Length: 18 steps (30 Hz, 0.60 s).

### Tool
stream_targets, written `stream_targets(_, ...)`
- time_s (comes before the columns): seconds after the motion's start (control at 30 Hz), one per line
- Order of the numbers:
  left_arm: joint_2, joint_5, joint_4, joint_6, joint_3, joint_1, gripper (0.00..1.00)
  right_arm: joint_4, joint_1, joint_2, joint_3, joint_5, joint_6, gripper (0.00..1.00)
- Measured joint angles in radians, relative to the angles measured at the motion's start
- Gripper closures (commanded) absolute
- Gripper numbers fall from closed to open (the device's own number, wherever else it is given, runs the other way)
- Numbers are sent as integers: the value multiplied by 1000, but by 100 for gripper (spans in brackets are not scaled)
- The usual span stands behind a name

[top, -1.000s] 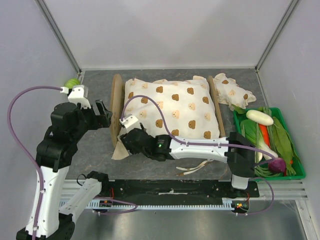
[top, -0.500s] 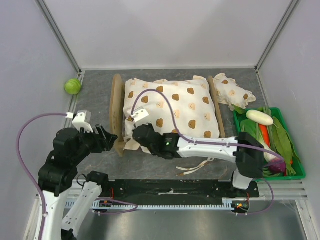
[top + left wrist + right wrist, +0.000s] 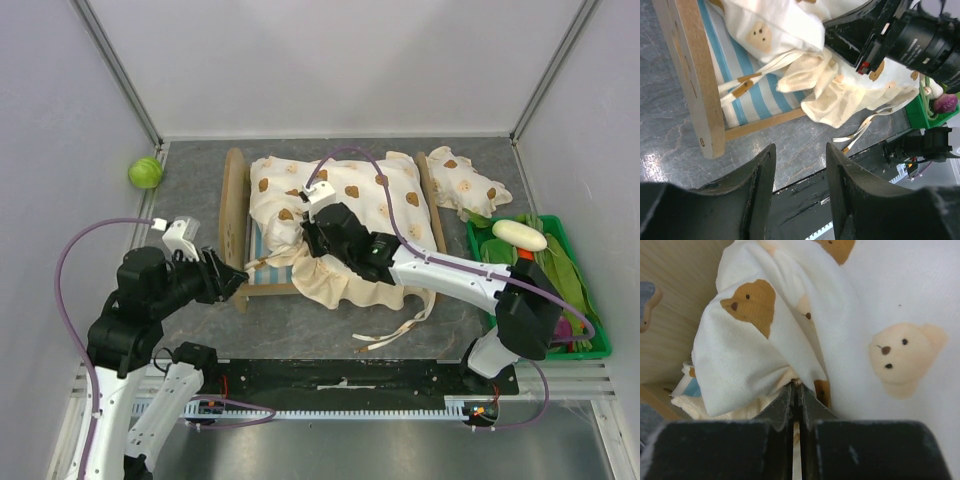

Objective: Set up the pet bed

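The pet bed (image 3: 237, 210) sat just ahead of the left gripper (image 3: 232, 283), fingers apart and empty, its striped base showing. The right gripper (image 3: 308, 238) was clamped on a fold of the cushion (image 3: 375, 195), bunched and spilling over the rail below those fingers, so roughly half done, I'd say. The pillow (image 3: 462, 185) lay well beyond, off the bed; no writing readable

Near the worktop's (image 3: 190, 325) middle, the right end effector (image 3: 307, 237) pinches the cream bear-print cushion (image 3: 375, 200) on the light-wood, blue-striped pet bed (image 3: 236, 200).
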Motion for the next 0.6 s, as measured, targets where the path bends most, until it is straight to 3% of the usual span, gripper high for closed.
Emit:
stream_targets(0.43,132,-11,76,23,50,-20,57,21,-65,41,0,-142,-8,99)
stream_targets(0.53,179,-69,101,21,47,-97,57,22,-83,41,0,-167,-6,99)
stream_targets(0.6,220,-157,119,10,47,-232,57,24,-94,41,0,-181,-4,99)
